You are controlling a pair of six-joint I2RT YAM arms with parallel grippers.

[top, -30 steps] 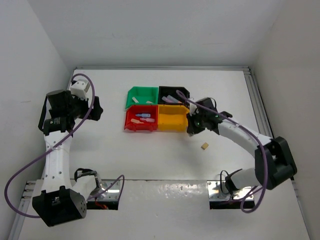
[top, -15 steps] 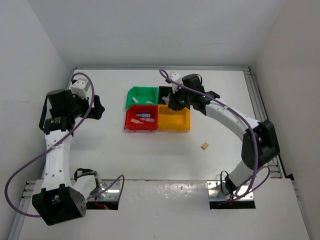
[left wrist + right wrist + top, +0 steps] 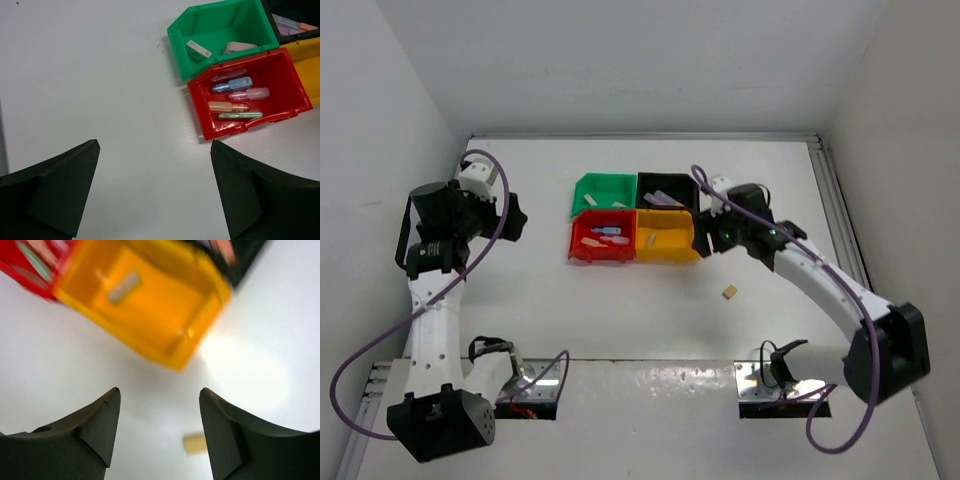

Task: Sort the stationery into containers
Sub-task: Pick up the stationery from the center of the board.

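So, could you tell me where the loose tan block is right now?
In the top view the tan block lies on the table, right of and nearer than the yellow bin.

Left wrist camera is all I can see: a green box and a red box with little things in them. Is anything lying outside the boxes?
Observer: Yes. One tan block lies on the table, off the right front corner of the yellow bin and not touching it.
Operator: I only see that yellow one's edge. Is anything in it?
Observer: One small grey piece lies on its floor.
Operator: And what is the other arm doing?
Observer: The right gripper is open and empty, above the table beside the yellow bin, with the tan block showing between its fingers in its own camera.
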